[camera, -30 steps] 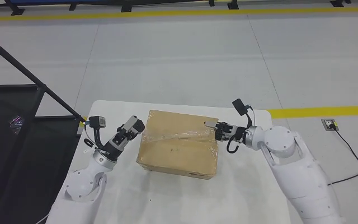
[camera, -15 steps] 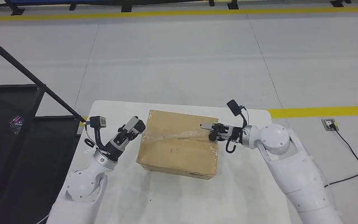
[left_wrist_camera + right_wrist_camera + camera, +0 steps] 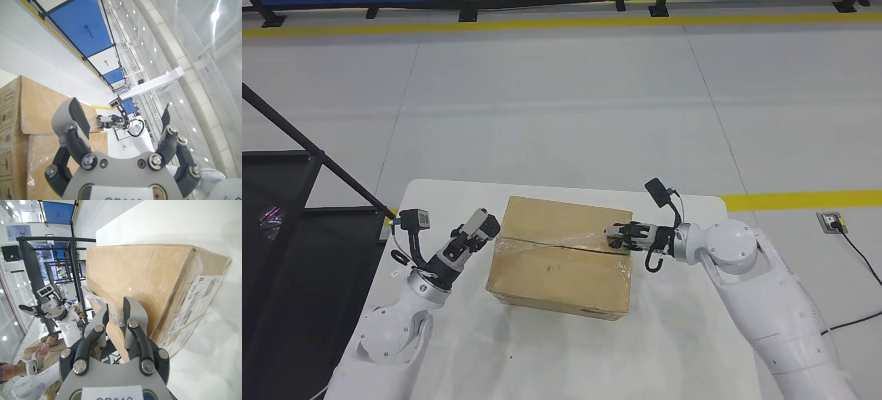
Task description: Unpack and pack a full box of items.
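A taped brown cardboard box (image 3: 557, 270) stands in the middle of the white table (image 3: 682, 330). My right gripper (image 3: 612, 238) is at the box's right end, on the centre seam. In the right wrist view the gripper (image 3: 116, 310) is part open and closing, with crumpled clear tape (image 3: 115, 313) between its fingers. The seam shows a dark gap along the top. My left gripper (image 3: 485, 222) hangs just off the box's left end, open and empty (image 3: 122, 119), with the box (image 3: 37, 98) beside one finger.
A black frame with dark netting (image 3: 282, 240) stands off the table's left side. A white shipping label (image 3: 198, 298) covers the box's end face. Bare table lies in front of the box and to its right.
My right gripper has moved left onto the box's end and is closing on the loose clear tape. A dark gap has opened along the seam. The left arm has barely moved.
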`<state>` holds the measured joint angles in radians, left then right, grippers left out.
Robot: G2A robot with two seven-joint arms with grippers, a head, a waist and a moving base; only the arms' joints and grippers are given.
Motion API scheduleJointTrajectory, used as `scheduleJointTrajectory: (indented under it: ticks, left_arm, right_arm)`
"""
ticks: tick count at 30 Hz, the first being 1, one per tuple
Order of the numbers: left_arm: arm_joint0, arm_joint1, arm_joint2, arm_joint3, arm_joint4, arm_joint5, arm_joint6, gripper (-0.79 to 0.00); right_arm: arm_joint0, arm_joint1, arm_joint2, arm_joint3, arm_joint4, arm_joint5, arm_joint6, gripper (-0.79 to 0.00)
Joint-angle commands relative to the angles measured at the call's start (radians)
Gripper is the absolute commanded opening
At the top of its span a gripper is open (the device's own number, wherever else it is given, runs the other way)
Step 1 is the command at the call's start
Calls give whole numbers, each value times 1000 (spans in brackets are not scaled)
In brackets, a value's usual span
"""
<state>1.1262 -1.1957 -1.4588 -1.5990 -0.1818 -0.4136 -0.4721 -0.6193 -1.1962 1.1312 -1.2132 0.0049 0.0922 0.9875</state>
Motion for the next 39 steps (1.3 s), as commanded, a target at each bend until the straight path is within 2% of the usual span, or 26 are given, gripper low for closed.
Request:
scheduleJointTrajectory:
  ticks: [1,5,9,14,19,27,35,36,39]
  left_arm:
    - [0,0,0,3,-6,1,-2,0]
    - [-11,1,4,17,-37,3,-33,0]
    - [-39,2,12,49,-130,-8,-125,0]
    - [-83,1,34,112,-206,-14,-211,0]
    - [-122,-1,67,173,-214,-15,-273,0]
    - [-156,-4,112,243,-131,-15,-265,0]
    - [-180,-10,141,292,-110,-14,-228,0]
    - [-182,-10,143,296,-108,-15,-226,0]
    - [-186,-11,150,307,-106,-17,-224,0]
  right_arm:
    - [-6,2,2,-13,-1,-3,1,-785]
    - [-27,8,15,-55,2,-10,3,-785]
    - [-68,16,34,-128,-1,-16,-10,-785]
    - [-133,28,58,-235,-44,21,-47,-785]
    - [-187,37,74,-302,-73,53,-78,-785]
    - [-235,41,81,-347,-99,57,-142,-785]
    - [-223,39,57,-327,-125,62,-171,-785]
    - [-220,38,54,-322,-126,63,-169,-779]
    - [-212,38,49,-310,-126,64,-164,-693]
